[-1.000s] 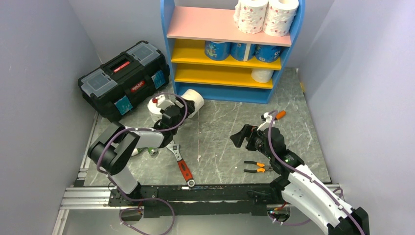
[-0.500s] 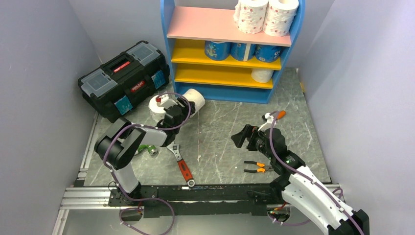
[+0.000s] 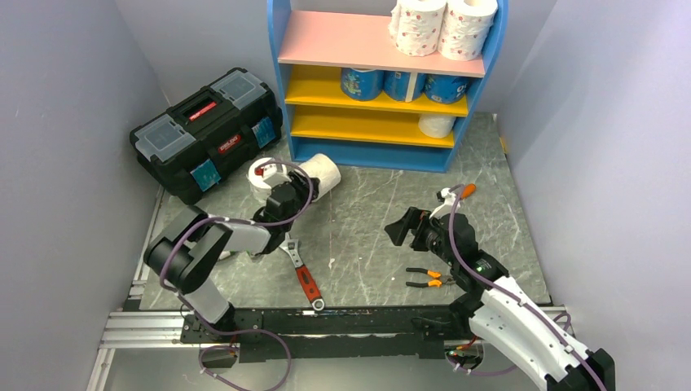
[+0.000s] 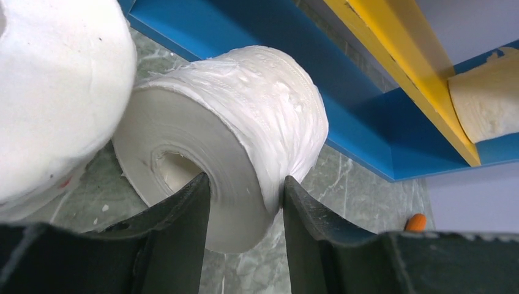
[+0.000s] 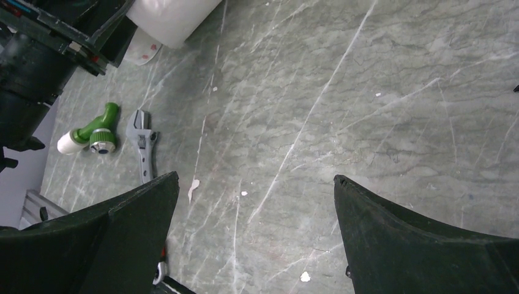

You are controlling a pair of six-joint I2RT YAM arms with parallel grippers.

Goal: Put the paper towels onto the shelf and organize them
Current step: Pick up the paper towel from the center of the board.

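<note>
A plain white paper towel roll (image 3: 323, 172) (image 4: 245, 116) lies on its side on the floor in front of the shelf (image 3: 381, 155). My left gripper (image 3: 290, 192) (image 4: 245, 191) is shut on its wall, one finger at the core hole and the other on the outside. A pink-dotted roll (image 3: 261, 174) (image 4: 55, 92) stands just left of it. On the shelf, two pink-dotted rolls (image 3: 442, 27) stand on the pink board, three blue-wrapped rolls (image 3: 403, 84) on the upper yellow board, and one plain roll (image 3: 437, 125) (image 4: 489, 101) on the lower. My right gripper (image 3: 405, 226) (image 5: 254, 184) hangs open over bare floor.
A black toolbox (image 3: 204, 130) stands left of the shelf. A red-handled wrench (image 3: 300, 273) (image 5: 142, 142), orange-handled pliers (image 3: 428, 278), a green and white fitting (image 5: 92, 131) and an orange-handled tool (image 3: 466, 191) lie on the marble floor. Grey walls close in on both sides.
My left gripper has closed on the lying roll's wall and shifted slightly. The right arm has stayed in place, open.
</note>
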